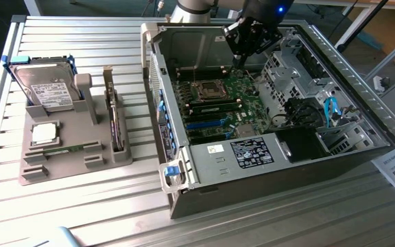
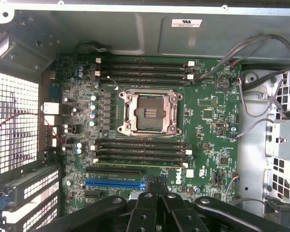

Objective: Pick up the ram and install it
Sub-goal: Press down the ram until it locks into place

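While the grey holder sits near the exterior view's left on the slatted worktop, the ram stands on edge between the farther pair of its slotted blocks, beside the silver processor chip and in front of the hard drive. Farther right stands the open computer case. Over the motherboard at its far side hangs the gripper, jaws closed and holding nothing.
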Robot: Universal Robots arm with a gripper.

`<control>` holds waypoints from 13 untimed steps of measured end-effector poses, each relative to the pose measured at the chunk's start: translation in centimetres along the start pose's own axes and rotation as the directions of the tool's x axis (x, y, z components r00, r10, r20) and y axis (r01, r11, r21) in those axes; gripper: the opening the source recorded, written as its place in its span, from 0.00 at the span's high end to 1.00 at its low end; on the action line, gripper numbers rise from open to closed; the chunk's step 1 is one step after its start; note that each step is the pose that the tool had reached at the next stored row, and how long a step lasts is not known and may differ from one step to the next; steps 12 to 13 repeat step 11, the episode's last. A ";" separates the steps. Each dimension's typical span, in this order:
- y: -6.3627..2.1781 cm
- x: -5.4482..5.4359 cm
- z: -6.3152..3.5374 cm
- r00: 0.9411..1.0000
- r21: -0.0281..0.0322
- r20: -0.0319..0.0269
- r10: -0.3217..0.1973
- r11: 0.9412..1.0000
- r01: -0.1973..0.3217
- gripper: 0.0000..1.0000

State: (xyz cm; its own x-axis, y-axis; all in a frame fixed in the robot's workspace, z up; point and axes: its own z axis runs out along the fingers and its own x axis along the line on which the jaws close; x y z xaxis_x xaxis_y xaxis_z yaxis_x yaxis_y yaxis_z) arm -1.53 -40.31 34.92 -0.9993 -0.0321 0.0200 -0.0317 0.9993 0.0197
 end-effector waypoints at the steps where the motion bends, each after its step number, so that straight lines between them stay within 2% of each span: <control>1: 0.00 0.0 0.00 1.000 0.000 0.000 0.002 1.000 -0.002 0.90; 13: 0.00 0.0 0.00 1.000 0.000 0.000 0.014 1.000 -0.014 0.90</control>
